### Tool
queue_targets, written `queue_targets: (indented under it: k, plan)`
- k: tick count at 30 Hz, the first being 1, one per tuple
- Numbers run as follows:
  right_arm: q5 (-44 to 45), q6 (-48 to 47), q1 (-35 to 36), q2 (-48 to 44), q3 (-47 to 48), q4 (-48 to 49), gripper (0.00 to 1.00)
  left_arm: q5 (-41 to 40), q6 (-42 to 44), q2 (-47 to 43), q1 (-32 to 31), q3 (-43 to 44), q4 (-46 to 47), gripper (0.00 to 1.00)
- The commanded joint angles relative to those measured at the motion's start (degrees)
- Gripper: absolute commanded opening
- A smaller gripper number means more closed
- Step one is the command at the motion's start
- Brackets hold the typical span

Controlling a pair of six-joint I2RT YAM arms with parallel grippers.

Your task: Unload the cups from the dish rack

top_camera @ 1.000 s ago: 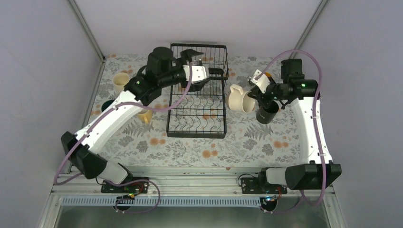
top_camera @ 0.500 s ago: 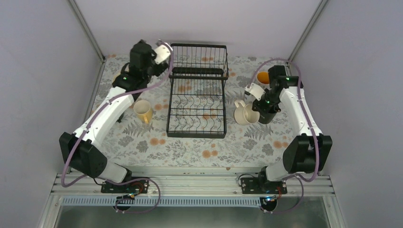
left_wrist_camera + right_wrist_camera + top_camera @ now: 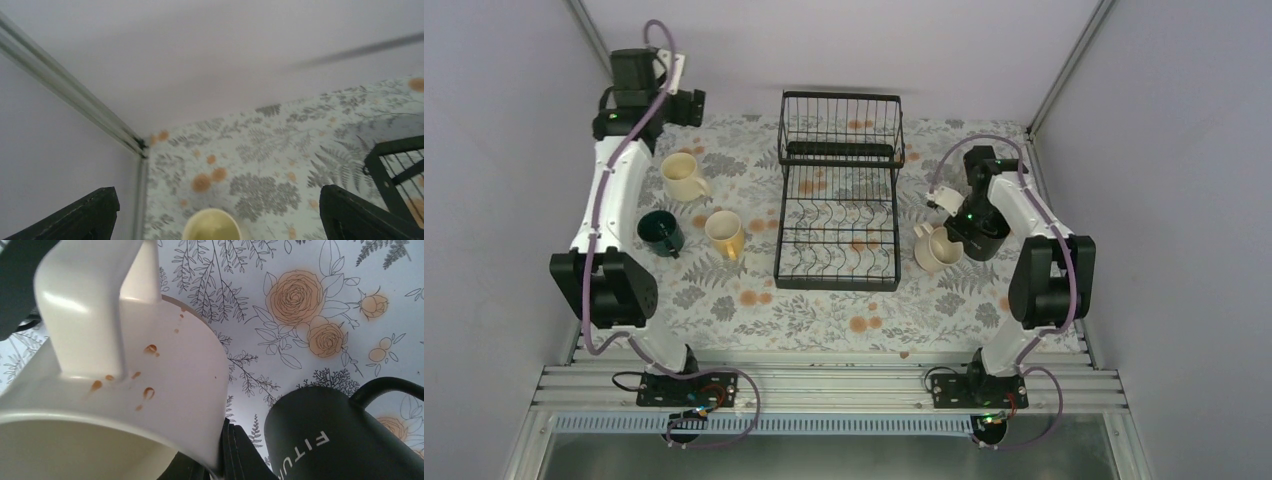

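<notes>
Right wrist view is about half filled by the off-white ceramic mug (image 3: 125, 390), glossy, with a flat strap handle and small brown speckles on its wall. One dark finger (image 3: 235, 460) stands just outside the wall at the bottom and another just inside it, so only the wall lies between the fingers of the right claw (image 3: 954, 230). The claw still presses the mug. In the top external view this off-white mug sits on the flowered bench cloth (image 3: 824, 320) near the right edge, between the black wire dish rack (image 3: 839, 265) and the matte black mug with white letters (image 3: 320, 440), which is just beside it toward the right edge. Its mouth faces up and its handle points to the far left; whether its base lies flat is not clear. The rack looks empty of cups. The left claw (image 3: 690, 103) is high at the far-left corner, fingers wide apart with nothing between them, well apart from the cream mug (image 3: 682, 176), the dark green mug (image 3: 660, 232) and the tan mug (image 3: 724, 234) standing between the rack and the left edge. I judge the right arm must finish: release and rise straight, because a retreat sideways toward the right edge could push the black mug.
</notes>
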Motion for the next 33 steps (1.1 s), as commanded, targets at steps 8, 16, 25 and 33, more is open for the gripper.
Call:
queue_targets:
  k: [8, 16, 25, 33]
  plan:
    - [4.99, 3.44, 1.21, 5.33, -0.91, 2.89, 0.04, 23.43, -10.03, 3.95, 12.38, -3.62, -1.34, 1.00]
    - [3.08, 4.21, 2.80, 6.84, 1.57, 2.72, 0.35, 21.40, -8.28, 0.14, 12.23, -8.67, 1.83, 1.00]
    - [-4.69, 5.35, 3.15, -3.09, 8.37, -0.26, 0.86, 18.74, -5.75, -5.00, 12.11, -13.92, 3.77, 1.00]
    - [-17.38, 7.52, 3.15, -23.99, -3.87, 7.16, 1.00, 18.82, -4.49, -23.12, 11.70, -35.04, 14.55, 1.00]
